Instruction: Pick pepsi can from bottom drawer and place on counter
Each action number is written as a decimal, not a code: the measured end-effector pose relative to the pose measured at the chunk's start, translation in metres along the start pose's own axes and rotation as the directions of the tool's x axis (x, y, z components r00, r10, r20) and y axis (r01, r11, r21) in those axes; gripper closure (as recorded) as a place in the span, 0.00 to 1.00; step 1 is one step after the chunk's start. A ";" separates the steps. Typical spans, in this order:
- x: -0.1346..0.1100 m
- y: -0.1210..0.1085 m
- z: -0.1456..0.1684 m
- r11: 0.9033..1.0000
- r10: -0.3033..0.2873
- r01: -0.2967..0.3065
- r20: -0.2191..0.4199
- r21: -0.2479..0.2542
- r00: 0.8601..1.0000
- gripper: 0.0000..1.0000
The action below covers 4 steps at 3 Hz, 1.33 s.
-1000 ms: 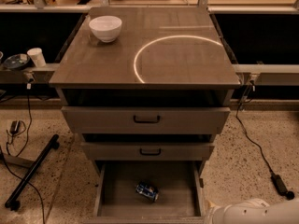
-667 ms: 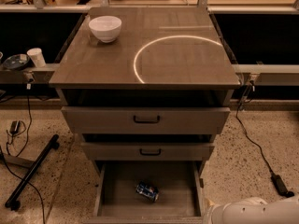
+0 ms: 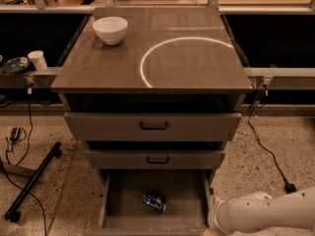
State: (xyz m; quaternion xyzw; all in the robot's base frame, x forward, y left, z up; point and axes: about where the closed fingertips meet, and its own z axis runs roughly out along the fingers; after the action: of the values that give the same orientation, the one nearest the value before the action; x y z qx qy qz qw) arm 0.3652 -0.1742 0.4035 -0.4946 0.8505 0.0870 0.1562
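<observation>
The pepsi can (image 3: 155, 201), blue with white markings, lies on its side on the floor of the open bottom drawer (image 3: 123, 210), about in the middle. The counter (image 3: 197, 68) is above, glossy, with a bright curved ring of light. A white arm segment (image 3: 261, 213) shows at the bottom right, beside the drawer's right front corner. My gripper is partly in view at that corner.
A white bowl (image 3: 110, 29) stands on the counter's back left. The two upper drawers (image 3: 153, 126) with black handles stick out slightly above the bottom drawer. A black stand leg (image 3: 34, 181) and cables lie on the floor at left, and a cable (image 3: 268, 151) at right.
The white arm has pushed further into view from the bottom right, up and to the left, towards the bottom drawer. The can has not moved.
</observation>
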 end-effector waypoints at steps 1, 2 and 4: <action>-0.012 -0.018 0.001 1.000 -0.017 0.017 -0.004 0.011 1.000 0.00; -0.024 -0.042 0.001 0.999 -0.023 0.023 -0.013 0.034 1.000 0.00; -0.025 -0.050 0.001 0.998 -0.028 0.028 -0.009 0.049 1.000 0.00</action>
State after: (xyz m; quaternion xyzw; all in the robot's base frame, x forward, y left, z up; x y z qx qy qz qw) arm 0.4206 -0.1784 0.4119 -0.5028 0.8460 0.0618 0.1661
